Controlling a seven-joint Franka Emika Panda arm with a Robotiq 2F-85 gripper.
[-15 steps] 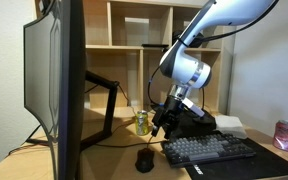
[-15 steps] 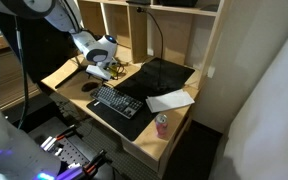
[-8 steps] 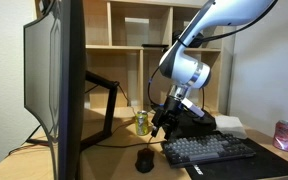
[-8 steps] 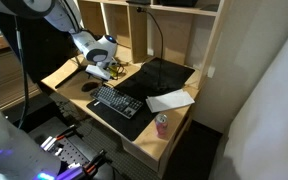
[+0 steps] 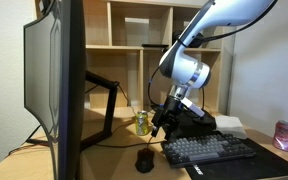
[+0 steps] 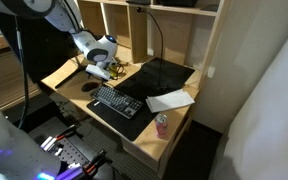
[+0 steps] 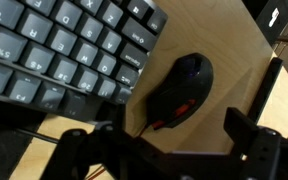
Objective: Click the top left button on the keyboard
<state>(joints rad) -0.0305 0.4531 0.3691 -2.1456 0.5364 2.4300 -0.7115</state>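
Note:
The dark grey keyboard (image 5: 209, 150) lies on the wooden desk and shows in both exterior views (image 6: 117, 101). Its top left button (image 5: 171, 145) is the corner key of the far row, at the end nearest the mouse. My gripper (image 5: 167, 120) hangs above the desk, just over that left end of the keyboard and the black mouse (image 5: 144, 160). In the wrist view the keyboard (image 7: 64, 50) fills the upper left and the mouse (image 7: 179, 90) lies beside it. My gripper (image 7: 164, 150) is open and empty, with its fingers (image 7: 252, 140) wide apart above the mouse.
A large monitor (image 5: 54, 80) stands at one side. A yellow can (image 5: 141, 122) stands behind the mouse, and a pink can (image 5: 285, 135) beyond the keyboard's other end. A flat black pad (image 6: 164, 72), a white paper (image 6: 169, 101) and wooden shelves (image 6: 164, 25) are at the back.

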